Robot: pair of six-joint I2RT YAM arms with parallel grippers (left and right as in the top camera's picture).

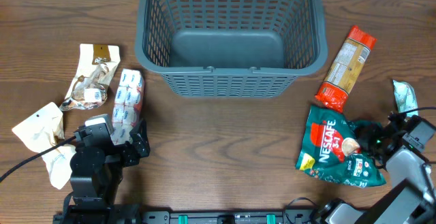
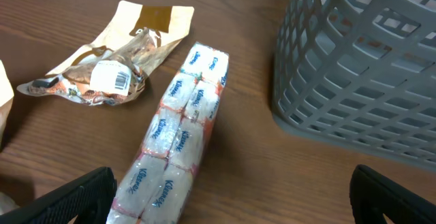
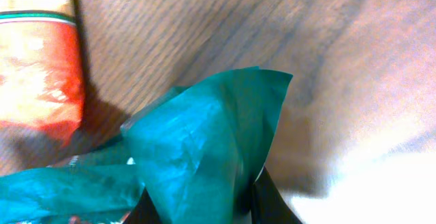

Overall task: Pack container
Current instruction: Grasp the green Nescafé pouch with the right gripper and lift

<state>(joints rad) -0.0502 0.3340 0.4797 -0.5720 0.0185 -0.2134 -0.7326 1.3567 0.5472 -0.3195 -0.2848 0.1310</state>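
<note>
The dark grey slotted container (image 1: 150, 40) stands at the back middle, with nothing inside; its wall shows in the left wrist view (image 2: 354, 67). My left gripper (image 1: 133, 141) is open, its fingers (image 2: 228, 195) either side of the near end of a Kleenex tissue pack (image 1: 127, 101) (image 2: 180, 135). My right gripper (image 1: 368, 142) is shut on the edge of a green Nescafe bag (image 1: 334, 149), whose pinched corner fills the right wrist view (image 3: 204, 142).
A brown and white snack packet (image 1: 92, 81) (image 2: 116, 71) lies left of the tissue pack. A white packet (image 1: 41, 125) lies at the far left. An orange packet (image 1: 346, 66) (image 3: 37, 60) lies right of the container. A pale packet (image 1: 406, 94) sits at the right edge.
</note>
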